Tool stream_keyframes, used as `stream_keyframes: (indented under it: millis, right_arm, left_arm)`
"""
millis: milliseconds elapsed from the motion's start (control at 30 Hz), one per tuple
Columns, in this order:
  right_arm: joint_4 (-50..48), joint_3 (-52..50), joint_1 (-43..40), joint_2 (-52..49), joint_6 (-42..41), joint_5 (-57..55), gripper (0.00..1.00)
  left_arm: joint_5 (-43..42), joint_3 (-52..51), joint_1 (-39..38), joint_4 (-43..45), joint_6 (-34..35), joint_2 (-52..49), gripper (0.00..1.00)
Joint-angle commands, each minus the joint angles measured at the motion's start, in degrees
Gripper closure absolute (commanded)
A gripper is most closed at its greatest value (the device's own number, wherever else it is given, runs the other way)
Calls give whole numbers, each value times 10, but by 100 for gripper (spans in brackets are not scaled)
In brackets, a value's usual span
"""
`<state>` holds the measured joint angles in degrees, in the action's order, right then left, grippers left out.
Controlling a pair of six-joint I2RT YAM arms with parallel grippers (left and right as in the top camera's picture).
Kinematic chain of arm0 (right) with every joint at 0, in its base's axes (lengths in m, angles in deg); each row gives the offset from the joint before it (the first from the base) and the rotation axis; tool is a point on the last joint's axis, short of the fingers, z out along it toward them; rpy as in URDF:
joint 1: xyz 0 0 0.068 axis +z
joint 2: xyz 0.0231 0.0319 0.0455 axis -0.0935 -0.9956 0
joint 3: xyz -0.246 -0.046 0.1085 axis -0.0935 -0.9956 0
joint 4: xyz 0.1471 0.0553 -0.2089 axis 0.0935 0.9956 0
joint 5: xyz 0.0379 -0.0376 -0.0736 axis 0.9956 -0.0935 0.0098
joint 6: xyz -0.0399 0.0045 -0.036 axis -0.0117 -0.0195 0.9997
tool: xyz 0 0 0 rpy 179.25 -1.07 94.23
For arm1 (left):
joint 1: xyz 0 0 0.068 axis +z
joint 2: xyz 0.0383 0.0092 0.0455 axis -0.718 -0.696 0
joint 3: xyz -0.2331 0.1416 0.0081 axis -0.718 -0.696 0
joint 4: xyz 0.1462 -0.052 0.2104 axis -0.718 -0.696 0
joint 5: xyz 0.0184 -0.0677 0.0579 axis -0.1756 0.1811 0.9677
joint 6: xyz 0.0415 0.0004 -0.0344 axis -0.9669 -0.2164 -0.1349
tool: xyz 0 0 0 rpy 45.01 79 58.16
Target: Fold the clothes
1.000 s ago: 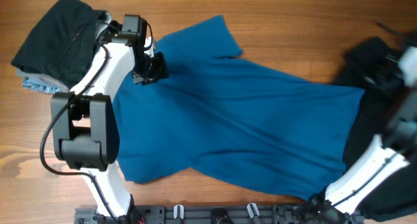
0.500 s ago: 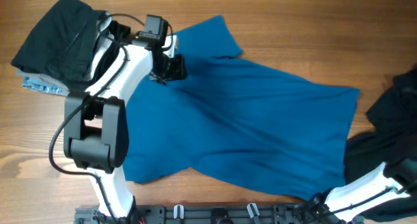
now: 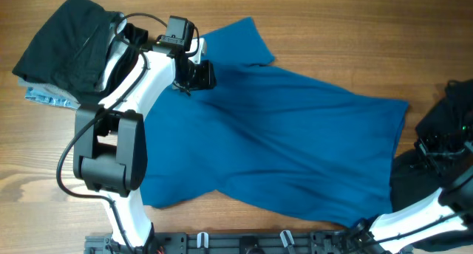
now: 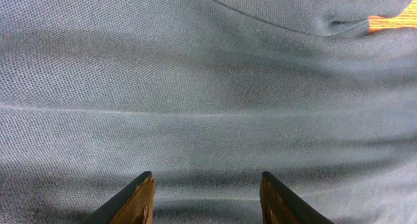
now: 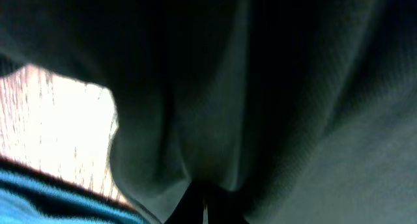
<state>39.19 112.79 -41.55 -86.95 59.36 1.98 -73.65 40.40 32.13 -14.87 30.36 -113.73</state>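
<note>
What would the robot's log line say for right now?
left gripper: open, over blue shirt | right gripper: shut on black garment | shirt: spread out, not yet folded

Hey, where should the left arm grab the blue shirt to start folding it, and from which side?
Probably the far sleeve of the blue shirt, at its outer edge, coming from the bare table beyond it. That edge lies flat on wood, free to pinch; the left fingers hover over smooth mid-fabric with no edge.

shirt (image 3: 295, 143) on table (image 3: 332, 32); garment pile (image 3: 63, 47) at left.
</note>
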Motion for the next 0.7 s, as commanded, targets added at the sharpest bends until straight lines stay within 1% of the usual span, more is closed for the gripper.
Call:
stream_keyframes:
  millis: [0,33,67,100,133,200,267,300,333,367,433,467,500,567,600,633,667]
  right_arm:
    - [-77,-43,-64,-19,-61,-150,96]
    - [-76,-26,-90,-19,-64,-170,96]
    - [-68,-5,-113,-19,-66,-165,96]
    - [-49,38,-145,-18,-81,-140,96]
    - [-35,79,-167,-17,-79,-98,96]
    - [-25,153,-188,-14,-39,-6,96]
    - [-4,213,-187,-6,-2,40,95]
    - [11,242,-182,2,29,89,84]
    - [28,264,-173,16,77,162,73]
    - [37,269,-163,35,95,210,69]
    - [52,269,-135,80,119,286,66]
    - [58,269,-117,96,130,295,66]
    - [71,269,-87,117,137,293,66]
    - [94,269,-40,134,136,292,66]
    - [108,269,-9,139,136,292,66]
    - [115,269,5,139,136,292,66]
    - [127,266,45,138,136,283,66]
  left_arm:
    - [-5,6,1,-1,-9,13,47]
    - [-5,6,1,-1,-9,13,46]
    - [-5,6,1,-1,-9,13,46]
    - [-5,6,1,-1,-9,13,45]
    - [-5,6,1,-1,-9,13,43]
    - [-5,6,1,0,-9,13,42]
    - [-5,6,1,2,-9,13,41]
    - [-5,6,0,4,-9,13,41]
    - [-5,6,-4,10,-9,13,42]
    - [-5,6,-10,18,-9,13,44]
    - [-5,6,-28,55,-9,12,53]
    - [-5,6,-36,80,-9,10,58]
    - [-5,6,-46,117,-9,5,67]
    - [-5,6,-57,176,-7,-7,76]
    - [-5,6,-60,212,-7,-21,77]
    - [-5,6,-60,228,-4,-32,78]
    - [-5,6,-59,243,-2,-51,77]
